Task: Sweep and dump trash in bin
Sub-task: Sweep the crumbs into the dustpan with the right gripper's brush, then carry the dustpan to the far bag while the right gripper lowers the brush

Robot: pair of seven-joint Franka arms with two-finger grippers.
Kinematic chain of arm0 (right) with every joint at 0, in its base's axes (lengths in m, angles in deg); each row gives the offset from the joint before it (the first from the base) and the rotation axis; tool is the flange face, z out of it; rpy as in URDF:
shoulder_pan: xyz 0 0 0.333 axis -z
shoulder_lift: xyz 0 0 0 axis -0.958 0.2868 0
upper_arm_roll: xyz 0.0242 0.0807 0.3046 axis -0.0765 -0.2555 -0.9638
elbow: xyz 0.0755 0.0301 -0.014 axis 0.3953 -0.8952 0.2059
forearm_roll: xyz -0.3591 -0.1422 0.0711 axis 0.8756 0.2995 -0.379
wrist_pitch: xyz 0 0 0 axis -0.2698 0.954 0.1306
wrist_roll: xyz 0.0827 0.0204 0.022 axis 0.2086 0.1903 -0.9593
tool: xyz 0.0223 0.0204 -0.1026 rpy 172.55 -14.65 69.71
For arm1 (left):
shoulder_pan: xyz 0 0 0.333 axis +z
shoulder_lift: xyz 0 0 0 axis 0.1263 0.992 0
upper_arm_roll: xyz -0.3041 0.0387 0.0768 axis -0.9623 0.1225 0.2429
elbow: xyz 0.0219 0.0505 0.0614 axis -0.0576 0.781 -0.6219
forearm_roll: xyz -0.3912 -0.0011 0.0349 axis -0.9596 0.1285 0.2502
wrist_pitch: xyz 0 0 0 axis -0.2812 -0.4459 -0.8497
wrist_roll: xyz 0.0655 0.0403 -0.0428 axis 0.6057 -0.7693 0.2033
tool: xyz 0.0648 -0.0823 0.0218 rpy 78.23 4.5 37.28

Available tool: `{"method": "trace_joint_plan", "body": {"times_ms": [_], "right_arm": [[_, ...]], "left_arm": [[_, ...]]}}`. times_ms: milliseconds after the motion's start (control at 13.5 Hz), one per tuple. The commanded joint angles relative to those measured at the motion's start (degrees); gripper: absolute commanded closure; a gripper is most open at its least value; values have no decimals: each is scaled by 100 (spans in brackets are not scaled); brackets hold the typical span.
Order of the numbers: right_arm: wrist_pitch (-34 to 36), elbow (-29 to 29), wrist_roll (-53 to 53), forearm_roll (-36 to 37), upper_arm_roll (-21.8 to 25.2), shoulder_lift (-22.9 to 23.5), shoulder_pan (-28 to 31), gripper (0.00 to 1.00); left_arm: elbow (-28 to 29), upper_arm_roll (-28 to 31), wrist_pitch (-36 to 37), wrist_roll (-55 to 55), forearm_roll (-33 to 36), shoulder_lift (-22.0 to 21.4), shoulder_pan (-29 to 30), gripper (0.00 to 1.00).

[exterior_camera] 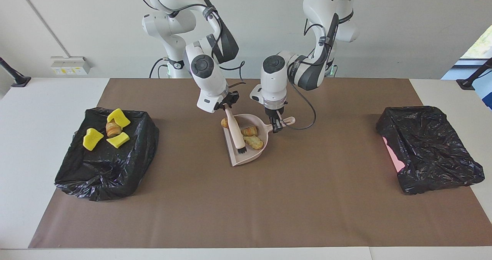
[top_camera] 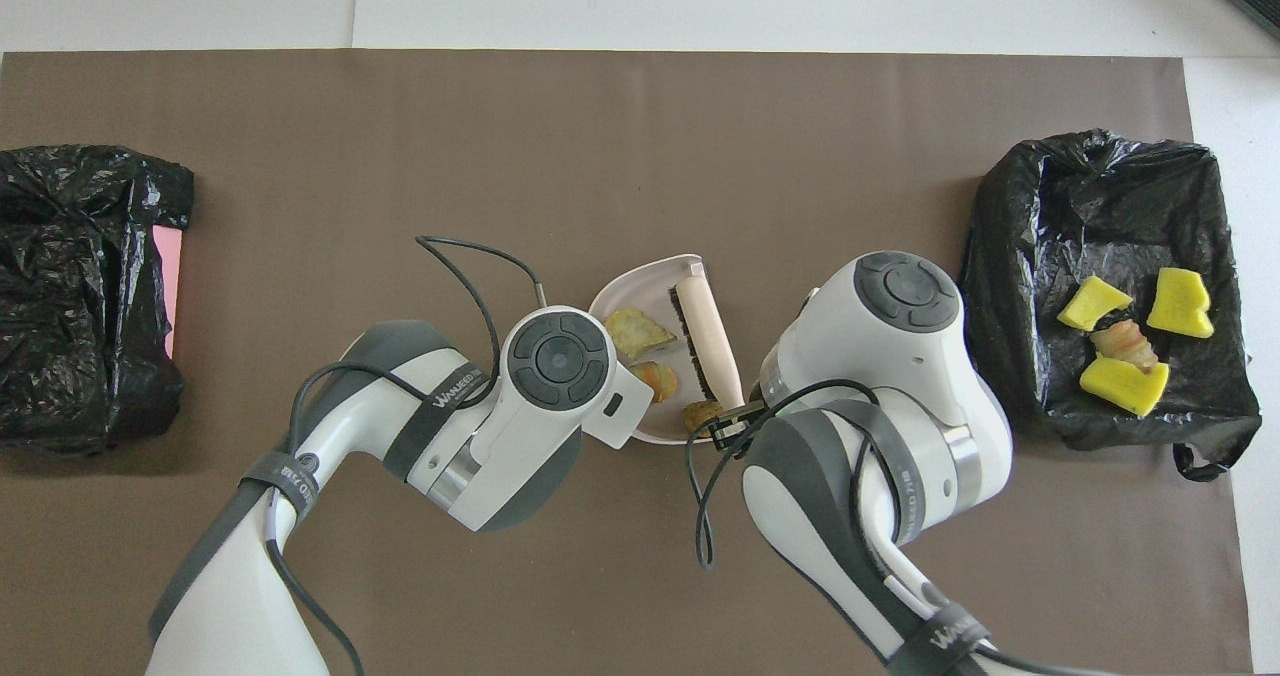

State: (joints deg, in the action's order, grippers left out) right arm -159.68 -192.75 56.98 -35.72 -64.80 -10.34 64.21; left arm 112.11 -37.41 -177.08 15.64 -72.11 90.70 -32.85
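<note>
The right pincer [exterior_camera: 226, 106] grips the brush [exterior_camera: 235, 131], its bristles inside the dustpan [exterior_camera: 246, 156]; the left pincer [exterior_camera: 276, 126] clamps the dustpan's handle. Three bready trash pieces [exterior_camera: 250, 131] lie in the pan at mid-desk, one near its edge; four pieces [exterior_camera: 112, 128] lie in the bin [exterior_camera: 115, 175] at the right arm's end. Best to nudge the edge piece inward before lifting level.

Trash [exterior_camera: 250, 131] in dustpan [exterior_camera: 246, 158]

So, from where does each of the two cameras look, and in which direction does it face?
Facing view: high across the table, facing the robots; both arms show in part, right gripper holding the brush, left gripper holding the dustpan.
Overhead view: above the robots' end, looking steeply down; arms enter from the bottom.
Both share dustpan, brush, and the bin holding yellow chunks.
</note>
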Motion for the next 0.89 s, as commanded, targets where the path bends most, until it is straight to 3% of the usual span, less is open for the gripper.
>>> {"method": "trace_joint_plan", "body": {"times_ms": [0, 222, 295, 517, 812], "right_arm": [[639, 34, -208, -107, -7, -616, 506, 100], [1141, -149, 123, 164, -16, -1091, 491, 100], [1081, -525, 673, 314, -60, -1363, 395, 100], [879, -1335, 2248, 254, -78, -2076, -597, 100], [143, -1653, 3567, 87, -78, -2051, -1818, 100]], "left_arm": [[167, -1, 48, 477, 29, -131, 257, 100], [132, -18, 74, 1012, -6, -236, 607, 100], [132, -18, 109, 1328, -15, -359, 740, 100], [80, -9, 434, 1970, -59, -675, 1319, 100], [-43, 8, 899, 2499, -102, -1281, 2539, 100]]}}
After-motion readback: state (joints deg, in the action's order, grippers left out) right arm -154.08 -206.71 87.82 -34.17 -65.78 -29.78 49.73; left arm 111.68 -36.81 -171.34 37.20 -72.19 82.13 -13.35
